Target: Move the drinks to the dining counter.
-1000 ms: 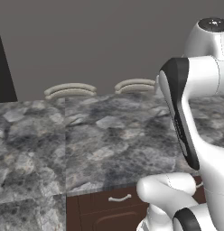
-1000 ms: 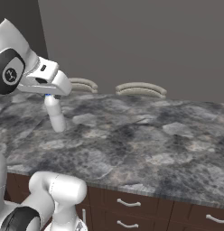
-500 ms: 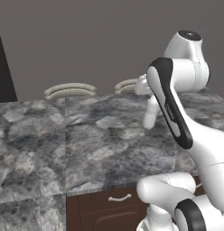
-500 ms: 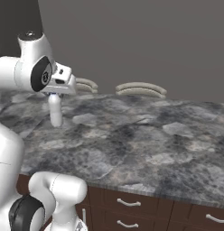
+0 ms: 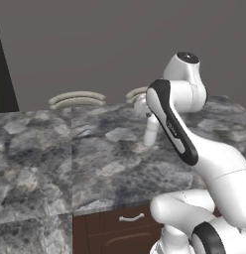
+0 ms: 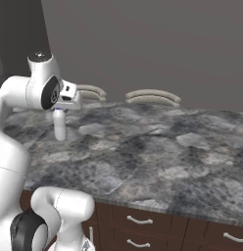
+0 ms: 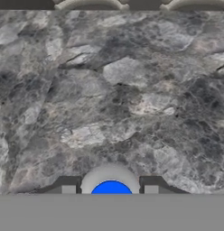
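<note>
The gripper (image 6: 60, 109) is closed on the neck of the blue-capped bottle (image 6: 60, 126), just under its cap, holding it upright over the marbled bench (image 6: 157, 152). In the right base view the bottle hangs below the hand near the bench's far left part; whether its base touches the stone or sits just above it cannot be told. In the left base view the same bottle (image 5: 151, 131) shows beside the arm's dark-striped link, toward the far edge of the bench. In the hand view the blue cap (image 7: 111, 187) sits between the two dark fingertips (image 7: 68, 187), with bench stone spreading beyond it. Two curved stool backs (image 6: 153, 96) rise just behind the bench's far edge. Dark brown drawers (image 6: 143, 225) run under the near edge.
</note>
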Robot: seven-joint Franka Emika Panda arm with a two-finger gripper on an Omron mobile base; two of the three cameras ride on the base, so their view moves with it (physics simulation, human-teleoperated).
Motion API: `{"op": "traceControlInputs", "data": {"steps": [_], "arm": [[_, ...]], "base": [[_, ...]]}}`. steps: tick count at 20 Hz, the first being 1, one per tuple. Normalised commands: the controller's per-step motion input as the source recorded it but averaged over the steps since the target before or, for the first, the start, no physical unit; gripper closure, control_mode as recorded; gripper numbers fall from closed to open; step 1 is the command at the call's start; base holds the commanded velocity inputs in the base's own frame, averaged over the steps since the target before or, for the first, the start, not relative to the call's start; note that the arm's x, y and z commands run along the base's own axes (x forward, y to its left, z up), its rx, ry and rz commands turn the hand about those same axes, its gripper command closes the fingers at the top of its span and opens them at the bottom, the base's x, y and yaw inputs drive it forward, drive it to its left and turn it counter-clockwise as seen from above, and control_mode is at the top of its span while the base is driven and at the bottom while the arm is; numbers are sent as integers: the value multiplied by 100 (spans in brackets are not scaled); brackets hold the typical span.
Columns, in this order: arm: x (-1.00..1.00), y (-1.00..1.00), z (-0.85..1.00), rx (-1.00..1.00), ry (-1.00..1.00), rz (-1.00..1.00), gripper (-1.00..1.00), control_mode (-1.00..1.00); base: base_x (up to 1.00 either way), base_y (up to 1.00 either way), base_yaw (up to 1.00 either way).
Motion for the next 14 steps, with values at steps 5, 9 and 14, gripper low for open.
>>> {"op": "traceControlInputs", "data": {"steps": [5,9,14], "arm": [[28,15,-36,0,0,0,100,-100],[18,6,-34,-2,0,0,100,-100],[9,6,-25,-7,-2,0,100,-100]], "base": [[0,0,0],[0,0,0],[0,0,0]]}}
